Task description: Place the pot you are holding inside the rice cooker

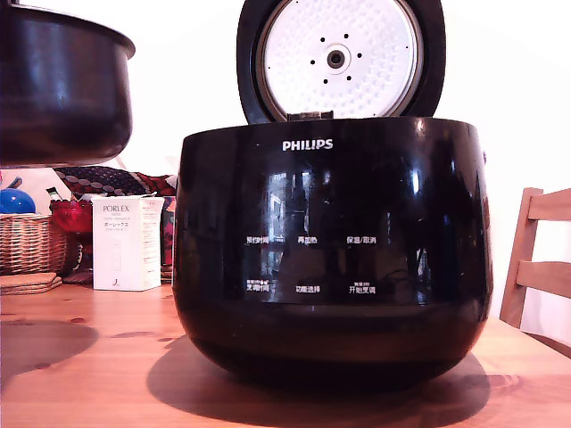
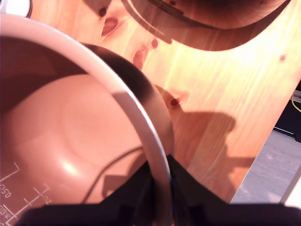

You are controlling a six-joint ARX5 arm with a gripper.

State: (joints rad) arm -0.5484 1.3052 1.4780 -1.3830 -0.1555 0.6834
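While your hand point(image 2: 160, 188) pinches the pot point(image 1: 62, 85) by its thin rim, the pot hangs upright above the worktop point(image 1: 107, 357) at the exterior view's left. The rice cooker point(image 1: 332, 259), lid up, stands toward that view's right; its mouth sits higher than the pot's base.

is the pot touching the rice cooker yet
Apart. The exterior view shows the pot raised at its left, with bright wall visible between it and the rice cooker.
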